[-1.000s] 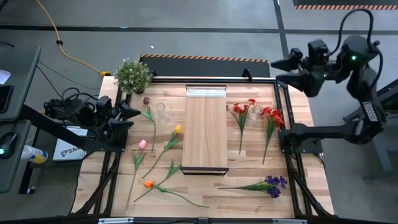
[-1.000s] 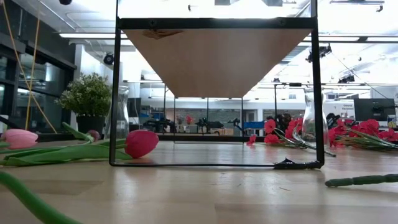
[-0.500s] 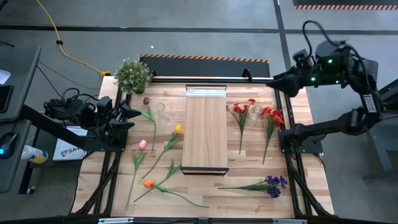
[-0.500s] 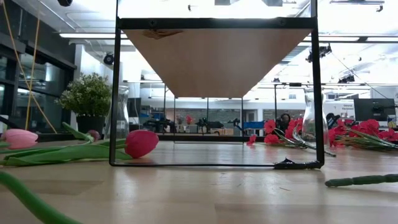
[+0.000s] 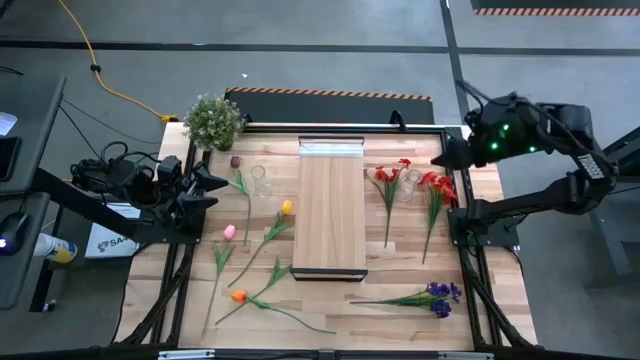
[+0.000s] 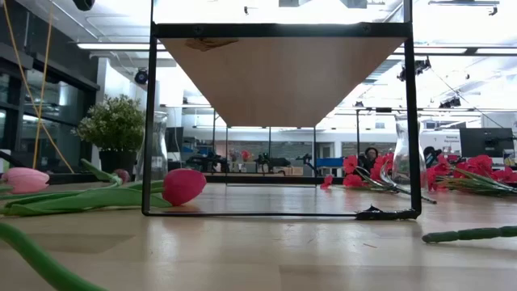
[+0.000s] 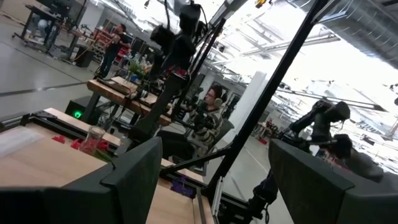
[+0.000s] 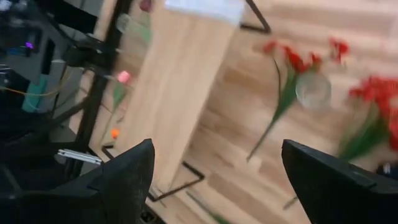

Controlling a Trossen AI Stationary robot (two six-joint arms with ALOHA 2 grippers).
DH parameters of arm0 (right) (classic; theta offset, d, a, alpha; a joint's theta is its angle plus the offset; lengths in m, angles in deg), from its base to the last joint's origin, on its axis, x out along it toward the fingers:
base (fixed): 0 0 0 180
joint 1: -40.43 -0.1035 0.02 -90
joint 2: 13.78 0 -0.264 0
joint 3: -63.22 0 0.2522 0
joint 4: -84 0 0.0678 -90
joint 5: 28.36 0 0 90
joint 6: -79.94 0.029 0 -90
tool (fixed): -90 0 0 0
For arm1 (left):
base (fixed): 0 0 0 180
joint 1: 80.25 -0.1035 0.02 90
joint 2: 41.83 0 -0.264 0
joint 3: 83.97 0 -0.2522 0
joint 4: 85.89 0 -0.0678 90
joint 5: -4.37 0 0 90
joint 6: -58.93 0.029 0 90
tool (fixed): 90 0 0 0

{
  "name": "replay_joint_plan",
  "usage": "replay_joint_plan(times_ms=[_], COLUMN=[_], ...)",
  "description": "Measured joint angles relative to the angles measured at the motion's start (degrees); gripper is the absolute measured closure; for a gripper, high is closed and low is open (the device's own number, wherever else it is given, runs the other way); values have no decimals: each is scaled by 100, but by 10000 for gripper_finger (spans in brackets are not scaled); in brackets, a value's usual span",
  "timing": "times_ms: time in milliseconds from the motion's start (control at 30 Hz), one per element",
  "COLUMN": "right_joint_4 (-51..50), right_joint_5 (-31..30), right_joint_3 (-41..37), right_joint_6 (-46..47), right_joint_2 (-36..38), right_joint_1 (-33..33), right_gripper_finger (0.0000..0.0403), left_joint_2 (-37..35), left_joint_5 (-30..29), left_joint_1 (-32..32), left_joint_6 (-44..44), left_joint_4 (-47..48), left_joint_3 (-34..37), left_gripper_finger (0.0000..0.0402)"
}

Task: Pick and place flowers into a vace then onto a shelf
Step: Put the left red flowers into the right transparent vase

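dark right claw (image 5: 440, 160) lower, nearer red flowers (image 5: 438, 190), left claw (image 5: 218, 184) unmoved

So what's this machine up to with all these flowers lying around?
Nothing is being held yet. The flowers lie loose on the table, on both sides of the long wooden shelf, and two clear glass vases, one to its left and one to its right, wait there too. The right gripper hangs open above the table's far right corner, near the red flowers. The left gripper waits open at the table's left edge.
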Motion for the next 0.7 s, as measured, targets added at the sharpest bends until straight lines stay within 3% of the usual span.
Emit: replay_joint_plan(times_ms=[267, 700], right_joint_4=[147, 2641], right_joint_5=[36, -291], right_joint_3=[-1790, -4448], right_joint_6=[1476, 3205], right_joint_2=[537, 668], right_joint_1=[-864, -2279], right_gripper_finger=[65, 64], left_joint_2=[0, -2], left_joint_5=[-202, -905], left_joint_1=[0, -2], left_joint_6=[3, 3], left_joint_4=[203, 511], left_joint_3=[2, 2], left_gripper_finger=[76, 76])
